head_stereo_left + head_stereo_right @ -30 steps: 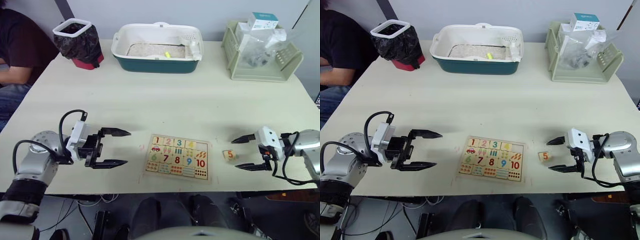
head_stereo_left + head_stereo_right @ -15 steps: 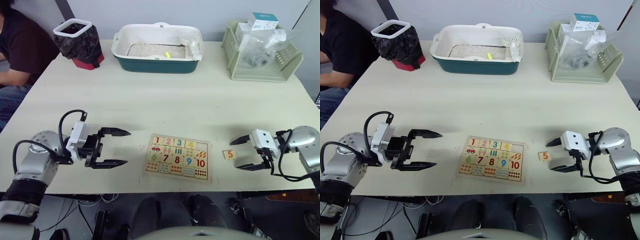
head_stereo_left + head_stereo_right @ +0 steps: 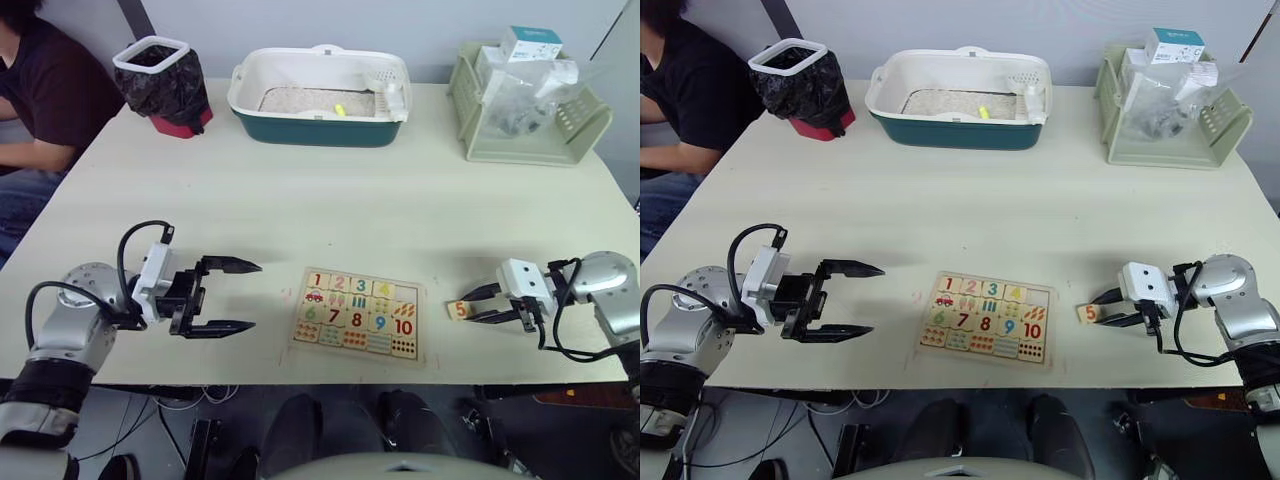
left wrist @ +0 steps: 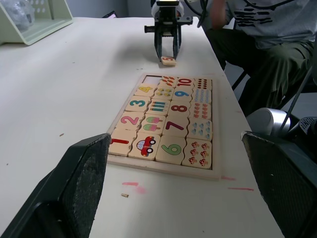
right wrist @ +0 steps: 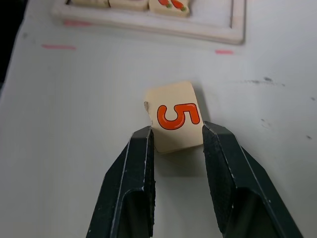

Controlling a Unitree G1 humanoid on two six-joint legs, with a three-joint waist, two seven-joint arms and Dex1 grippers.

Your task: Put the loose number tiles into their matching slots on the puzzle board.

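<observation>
right gripper (image 5: 177, 139): two black fingers pinch the small square pale-wood tile (image 5: 173, 117) w/ a red "5"; tile lies flat on the pale table (image 3: 330, 200), digit top points sideways across the fingers.
board: flat pale-wood puzzle board (image 3: 358, 312) just past the tile; reads 1-4, 6-10; empty slot (image 4: 148, 78) at row end.
left gripper (image 3: 236, 295): open wide, apart from board.

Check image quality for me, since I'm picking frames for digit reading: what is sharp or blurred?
Right wrist view: the pale-wood tile with an orange 5 is crisp between the right pincer. Left wrist view: the pale-wood puzzle board is sharp, the black near fingers blurred.
</observation>
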